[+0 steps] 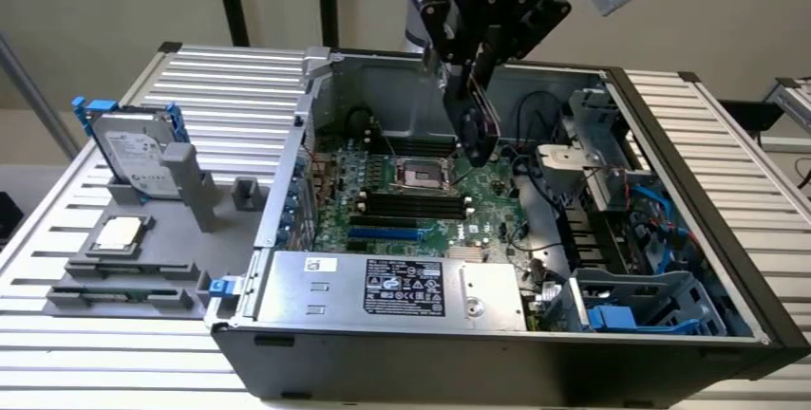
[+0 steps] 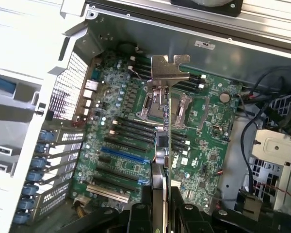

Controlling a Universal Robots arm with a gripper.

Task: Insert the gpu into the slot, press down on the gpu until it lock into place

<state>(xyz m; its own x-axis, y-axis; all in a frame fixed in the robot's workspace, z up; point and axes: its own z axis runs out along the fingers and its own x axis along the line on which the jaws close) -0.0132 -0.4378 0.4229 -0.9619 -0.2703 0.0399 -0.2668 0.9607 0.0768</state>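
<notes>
While the PC case (image 1: 507, 363) sat open on the bench (image 1: 216, 78), the tool (image 1: 472, 76) was clamped on the gpu (image 1: 474, 130), edge-down above the motherboard (image 1: 488, 196), well off the blue slot (image 1: 384, 234). If it dropped skewed, I figured its edge would jam on the slot's rim.

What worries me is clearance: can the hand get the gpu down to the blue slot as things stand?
Probably yes. The hand holds the gpu edge-down over the motherboard, aside from the slot, and nothing stands on the slot; the case is open above it.
</notes>
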